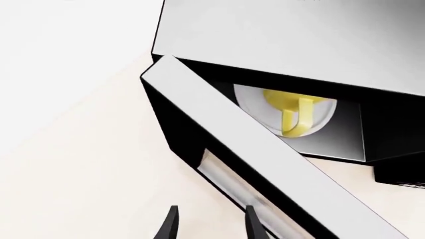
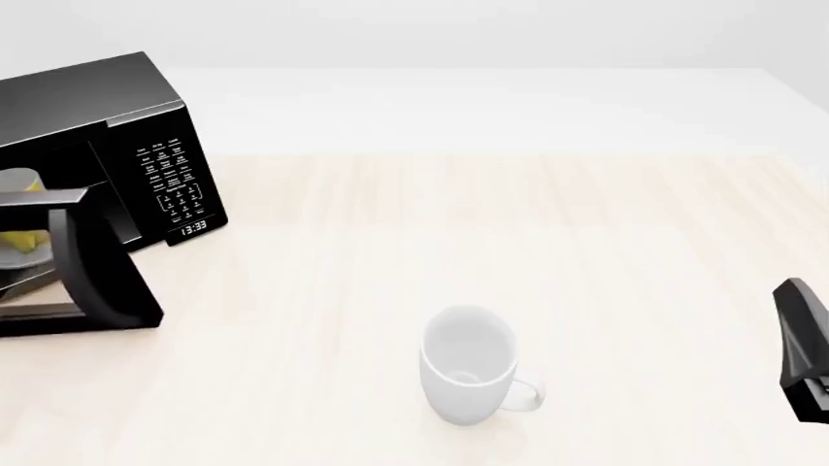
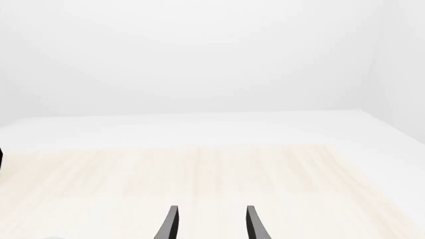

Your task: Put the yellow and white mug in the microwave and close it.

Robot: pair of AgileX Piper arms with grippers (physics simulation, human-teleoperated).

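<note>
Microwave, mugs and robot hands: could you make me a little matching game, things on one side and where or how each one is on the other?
Things:
1. yellow and white mug
2. white mug
3. microwave door
4. right hand

Descriptions:
A. open and empty, over bare table
B. partly open
C. inside the microwave, on the round plate
D. standing out on the table, nearer the camera

Right pairs: 1-C, 2-D, 3-B, 4-A
</note>
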